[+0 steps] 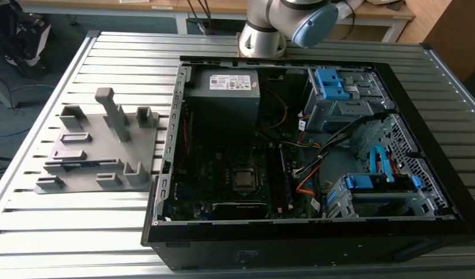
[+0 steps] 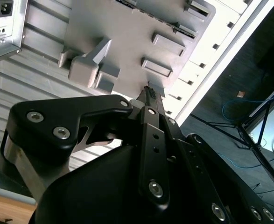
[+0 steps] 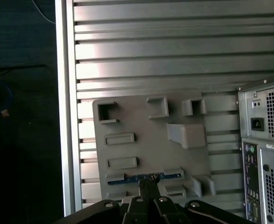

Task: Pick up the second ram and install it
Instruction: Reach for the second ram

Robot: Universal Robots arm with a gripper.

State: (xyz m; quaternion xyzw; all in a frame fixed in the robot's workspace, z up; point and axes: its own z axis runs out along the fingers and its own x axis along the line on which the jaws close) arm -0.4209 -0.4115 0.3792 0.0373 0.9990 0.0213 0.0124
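We see the gripper point(image 3: 148, 179) with its fingers pressed together and nothing clamped between them. The second ram point(image 3: 122, 180) sits in a slot along one edge of the grey fixture plate point(image 3: 146, 140), its blue-green board showing. In the first wrist view the fingertips line up with its middle, apart from it. The plate lies on the slatted table point(image 1: 67, 232), at the exterior view's left of the open computer case point(image 1: 315, 235).

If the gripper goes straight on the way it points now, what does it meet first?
Most likely the grey fixture plate, near its small empty slots: in the second wrist view the gripper points to one side of the second ram. The depth between them is unclear.
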